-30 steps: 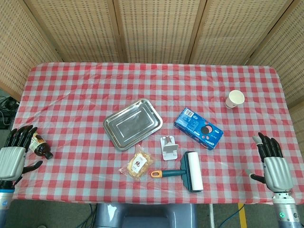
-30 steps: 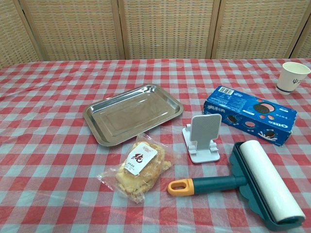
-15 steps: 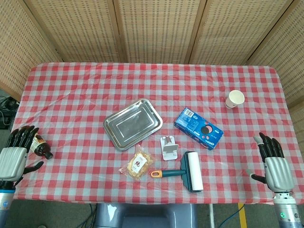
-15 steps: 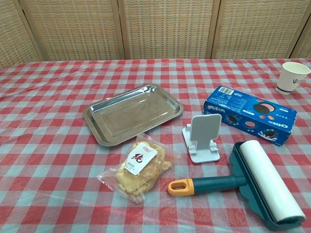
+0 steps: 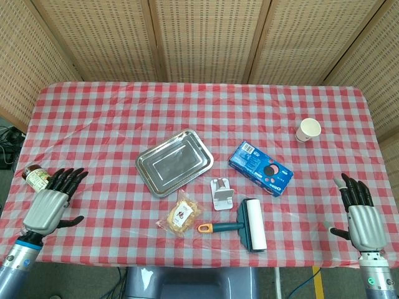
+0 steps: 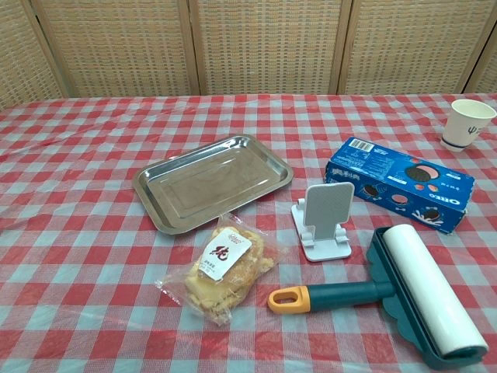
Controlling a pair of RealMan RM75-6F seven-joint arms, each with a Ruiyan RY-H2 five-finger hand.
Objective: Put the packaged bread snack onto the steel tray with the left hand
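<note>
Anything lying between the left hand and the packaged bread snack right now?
No. In the head view, only bare checkered tablecloth lies between the left hand and the packaged bread snack. The steel tray sits farther back.

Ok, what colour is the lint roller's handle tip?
Orange, on a teal lint roller; clearest in the chest view.

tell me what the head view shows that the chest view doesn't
Only the head view shows the left hand and the right hand, both open and holding nothing at the near table corners, and a small bottle partly hidden behind the left hand. It also shows the whole table. The chest view shows nothing extra; it only gives a closer look at the middle. Both show the tray, the bread snack in front of it, the phone stand, the lint roller, the cookie box and the paper cup.
</note>
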